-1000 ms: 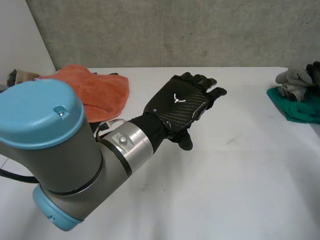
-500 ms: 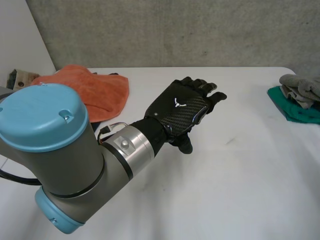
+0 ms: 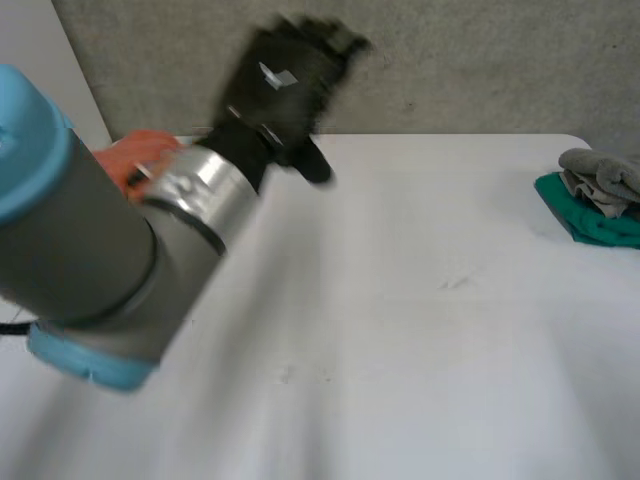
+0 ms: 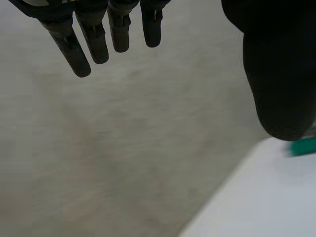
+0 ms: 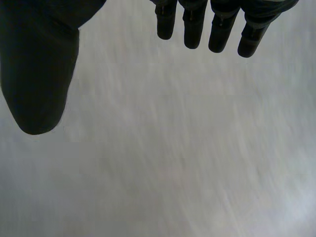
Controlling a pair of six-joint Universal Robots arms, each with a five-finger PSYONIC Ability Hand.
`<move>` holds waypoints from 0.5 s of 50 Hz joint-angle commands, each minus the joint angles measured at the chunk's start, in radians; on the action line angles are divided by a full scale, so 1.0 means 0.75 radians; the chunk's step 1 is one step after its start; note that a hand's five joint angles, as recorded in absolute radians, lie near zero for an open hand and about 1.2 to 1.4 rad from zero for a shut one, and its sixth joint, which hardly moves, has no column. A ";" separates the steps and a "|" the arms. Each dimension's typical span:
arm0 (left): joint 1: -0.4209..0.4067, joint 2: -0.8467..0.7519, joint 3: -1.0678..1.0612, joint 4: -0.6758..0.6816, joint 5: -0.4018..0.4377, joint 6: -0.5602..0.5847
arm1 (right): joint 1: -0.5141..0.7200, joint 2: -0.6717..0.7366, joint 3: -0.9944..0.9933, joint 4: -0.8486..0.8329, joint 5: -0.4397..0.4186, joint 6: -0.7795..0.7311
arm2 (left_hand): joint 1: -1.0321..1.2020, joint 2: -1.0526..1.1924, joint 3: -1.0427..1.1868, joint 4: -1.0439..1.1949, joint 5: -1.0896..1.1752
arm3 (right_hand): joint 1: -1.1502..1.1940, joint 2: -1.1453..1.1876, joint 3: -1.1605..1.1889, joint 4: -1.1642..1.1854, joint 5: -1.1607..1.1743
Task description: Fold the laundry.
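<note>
At 11 o'clock the left hand (image 3: 285, 85) hangs high — fingers straight, empty; right hand (image 5: 37, 69) likewise spread, empty — cloth pile (image 3: 600, 200) at 3 o'clock.

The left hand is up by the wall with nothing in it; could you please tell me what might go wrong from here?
1. The left hand, open and empty, is high before the wall; swinging further could strike it.
2. The left arm covers most of the orange cloth in the head view, so a reach for it may be misjudged.
3. The grey cloth and green cloth sit at the edge of the table; a tug might drag them off.
</note>
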 commanded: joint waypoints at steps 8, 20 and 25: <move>0.687 -0.397 0.175 -0.097 0.158 0.325 | 0.622 -0.353 0.757 -0.057 -0.507 0.218 | 0.019 0.003 -0.003 0.002 -0.023 | -0.070 -0.049 -0.051 -0.047 -0.057; 0.813 -0.899 0.466 -0.022 0.394 0.567 | 0.753 -0.227 0.900 0.178 -0.360 -0.046 | 0.093 0.077 0.071 0.076 0.051 | -0.070 -0.049 -0.051 -0.047 -0.057; 0.817 -1.042 0.629 0.017 0.394 0.565 | 0.741 -0.224 0.962 0.178 -0.364 -0.052 | 0.308 0.292 0.286 0.291 0.266 | -0.070 -0.049 -0.051 -0.047 -0.057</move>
